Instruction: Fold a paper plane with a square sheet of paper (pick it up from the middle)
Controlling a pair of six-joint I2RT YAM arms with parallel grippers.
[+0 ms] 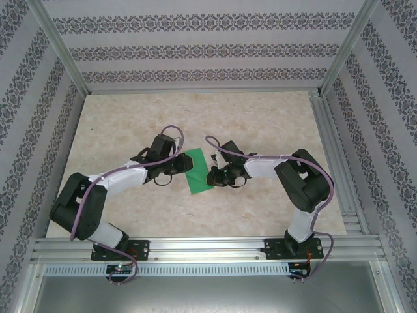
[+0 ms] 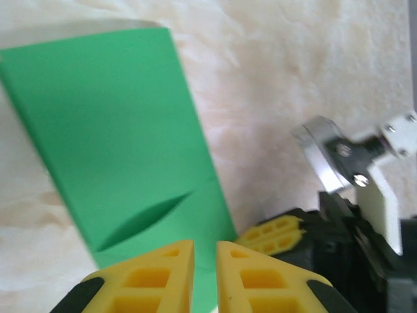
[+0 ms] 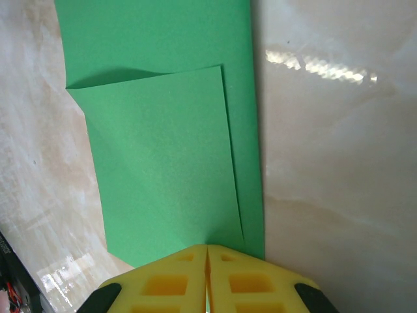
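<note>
right gripper is sitting pressed together at the green paper edge, left gripper is hovering slightly spread at the opposite edge

**Bright, even light, with glare on the polished desk**

The top view is bright and even, and shadows on the desk are faint and soft. In the right wrist view white glare streaks the desk, while the green paper is crisp. The left wrist view is softer: pale washed-out stone, though the yellow fingers at the bottom edge are fairly sharp.
</note>
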